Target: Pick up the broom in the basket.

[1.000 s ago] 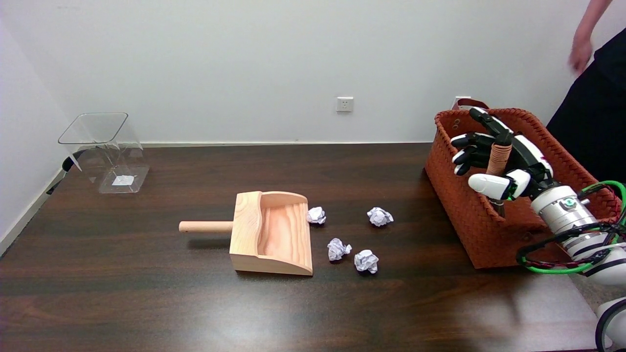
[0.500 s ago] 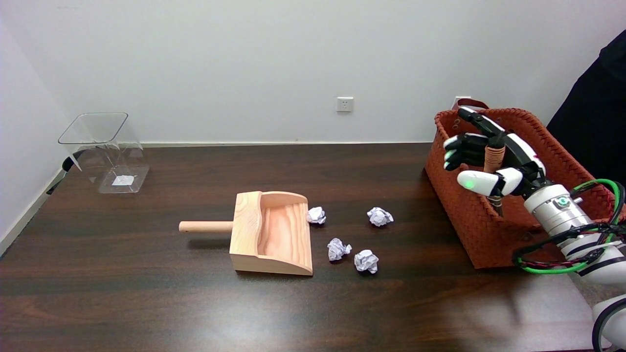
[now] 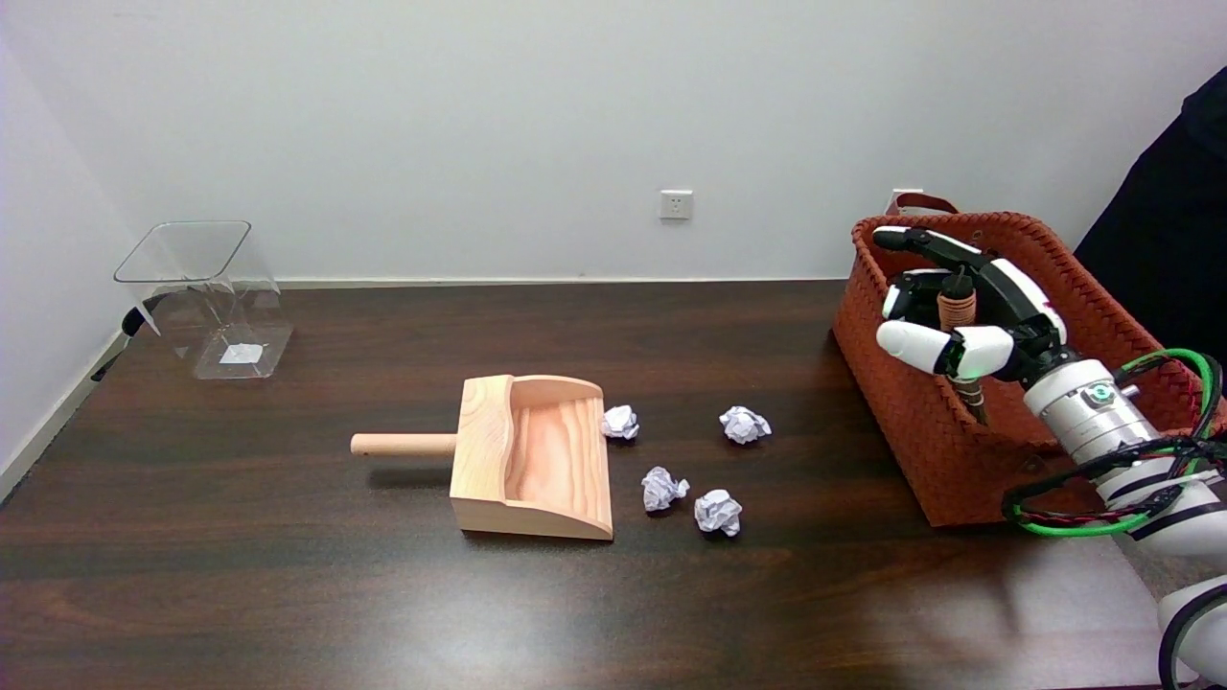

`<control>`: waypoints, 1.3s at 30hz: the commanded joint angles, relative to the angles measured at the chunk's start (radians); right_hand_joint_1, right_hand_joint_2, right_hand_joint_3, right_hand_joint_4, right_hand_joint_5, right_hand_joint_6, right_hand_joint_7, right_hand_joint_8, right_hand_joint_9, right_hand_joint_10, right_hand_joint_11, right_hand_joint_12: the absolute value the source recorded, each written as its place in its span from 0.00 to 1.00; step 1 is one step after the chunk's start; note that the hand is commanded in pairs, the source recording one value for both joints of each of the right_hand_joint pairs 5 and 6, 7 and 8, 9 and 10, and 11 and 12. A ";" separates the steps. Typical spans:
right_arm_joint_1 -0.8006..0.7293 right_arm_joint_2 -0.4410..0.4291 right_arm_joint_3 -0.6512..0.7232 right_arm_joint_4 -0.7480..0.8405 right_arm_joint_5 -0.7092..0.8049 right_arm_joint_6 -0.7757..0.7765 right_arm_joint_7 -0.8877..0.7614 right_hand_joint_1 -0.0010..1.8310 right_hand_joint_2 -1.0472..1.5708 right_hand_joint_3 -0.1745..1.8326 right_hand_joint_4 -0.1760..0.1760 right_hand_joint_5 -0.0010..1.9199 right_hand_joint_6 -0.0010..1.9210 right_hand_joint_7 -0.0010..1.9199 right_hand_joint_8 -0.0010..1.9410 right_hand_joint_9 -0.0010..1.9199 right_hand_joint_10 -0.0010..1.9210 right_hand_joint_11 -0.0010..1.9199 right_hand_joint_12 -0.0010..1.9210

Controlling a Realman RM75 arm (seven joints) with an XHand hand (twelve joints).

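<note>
An orange woven basket stands at the table's right end. The broom stands upright in it, showing a cord-wrapped wooden handle and a thin dark stem lower down near the front wall; its bristles are hidden inside. My right hand reaches into the basket from the lower right and grips the handle, with the thumb in front and the curled fingers behind. One finger stretches out toward the basket's far left rim.
A wooden dustpan lies mid-table with its handle pointing left. Several crumpled paper balls lie to its right. A clear plastic bin sits at the far left. A person in dark clothing stands behind the basket.
My hand has shifted left and slightly up inside the basket, closing tighter around the handle, and the handle has tipped left with it. The person's raised arm has left the picture.
</note>
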 commanded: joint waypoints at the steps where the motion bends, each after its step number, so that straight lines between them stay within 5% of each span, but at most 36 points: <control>1: 0.000 -0.002 0.000 -0.004 0.003 -0.001 -0.001 0.65 0.48 0.52 0.50 0.31 0.31 0.63 0.62 0.70 0.70 0.67 0.67; 6: 0.002 -0.003 0.000 -0.003 0.016 -0.001 -0.001 0.61 0.51 0.61 0.50 0.41 0.41 0.66 0.65 0.72 0.72 0.67 0.67; 15: 0.006 -0.003 0.001 -0.001 0.019 -0.001 -0.001 0.59 0.59 0.61 0.50 0.69 0.69 0.75 0.74 0.78 0.78 0.72 0.72; 33: 0.006 -0.013 0.007 0.006 0.041 0.011 -0.001 0.57 0.60 0.70 0.50 0.98 0.98 0.93 0.92 0.89 0.89 0.77 0.77; 39: 0.008 -0.013 0.007 0.010 0.041 0.015 -0.001 0.56 0.61 0.70 0.50 1.00 1.00 0.96 0.95 0.90 0.90 0.77 0.77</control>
